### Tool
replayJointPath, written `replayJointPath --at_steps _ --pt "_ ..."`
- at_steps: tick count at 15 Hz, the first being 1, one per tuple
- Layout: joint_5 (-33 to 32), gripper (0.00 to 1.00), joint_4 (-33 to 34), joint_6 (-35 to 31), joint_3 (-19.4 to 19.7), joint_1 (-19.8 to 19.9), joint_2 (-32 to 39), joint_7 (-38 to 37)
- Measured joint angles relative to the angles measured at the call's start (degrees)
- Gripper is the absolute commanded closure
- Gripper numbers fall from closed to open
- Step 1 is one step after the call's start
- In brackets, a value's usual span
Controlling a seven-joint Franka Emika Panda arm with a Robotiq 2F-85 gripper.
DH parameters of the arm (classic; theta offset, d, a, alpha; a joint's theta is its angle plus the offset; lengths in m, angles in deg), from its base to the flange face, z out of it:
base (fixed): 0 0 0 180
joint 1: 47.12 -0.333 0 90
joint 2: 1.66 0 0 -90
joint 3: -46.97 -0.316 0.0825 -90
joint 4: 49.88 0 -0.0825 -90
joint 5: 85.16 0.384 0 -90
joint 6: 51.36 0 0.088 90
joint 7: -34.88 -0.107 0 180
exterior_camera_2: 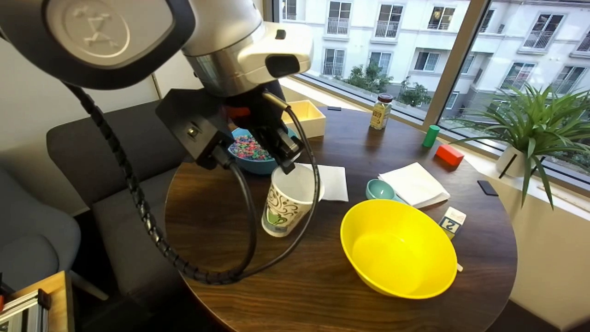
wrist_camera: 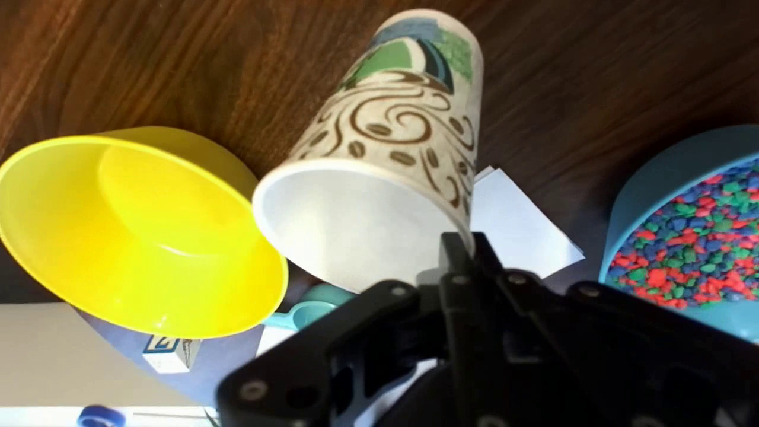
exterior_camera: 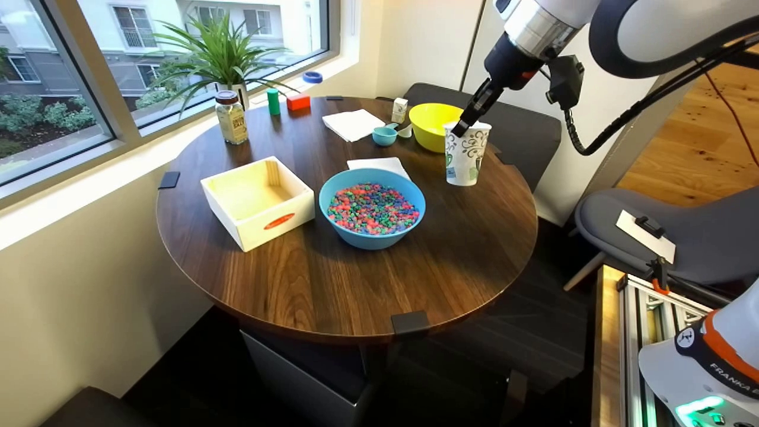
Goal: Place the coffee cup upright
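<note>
The coffee cup [exterior_camera: 465, 159] is white with brown swirls and green and blue marks. It stands roughly upright with its mouth up, leaning a little in an exterior view [exterior_camera_2: 282, 213]. In the wrist view the cup [wrist_camera: 403, 112] shows its open mouth towards the camera. My gripper [exterior_camera: 461, 128] is shut on the cup's rim, one finger inside and one outside the wall, as the wrist view [wrist_camera: 465, 252] shows. The gripper also shows at the rim in an exterior view [exterior_camera_2: 288, 165]. I cannot tell whether the cup's base touches the table.
A yellow bowl [exterior_camera_2: 398, 249] stands close beside the cup. A blue bowl [exterior_camera: 372, 242] of coloured bits and a wooden box [exterior_camera: 258, 201] are on the round table [exterior_camera: 332, 284]. Napkins [exterior_camera_2: 415, 184], a teal scoop [exterior_camera_2: 380, 190], a letter block [exterior_camera_2: 452, 220] and a jar [exterior_camera: 232, 118] lie further off.
</note>
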Motion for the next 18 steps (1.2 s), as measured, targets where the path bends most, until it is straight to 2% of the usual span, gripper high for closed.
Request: replayJointPath --at_steps 4,5,6,8,15,16,18 --pt "-6.0 0.99 -3.3 -5.8 -1.6 0.6 -0.7 -6.3" --pt "-7.9 0.71 -4.0 -7.0 -2.1 1.0 -0.7 -7.9" --pt "-9.5 0.69 -4.6 -7.9 -2.6 1.4 -0.8 -9.3" --pt "-11.4 0.57 -5.6 -8.7 -3.3 1.8 -1.0 -11.4" --pt "-11.7 0.04 -5.9 -8.7 -3.5 2.0 -4.9 -12.8" --pt "-11.4 0.00 -5.9 -8.1 -3.2 1.9 -5.8 -12.4" --pt "-9.4 0.00 -5.4 -4.8 -1.9 1.6 -8.0 -10.1"
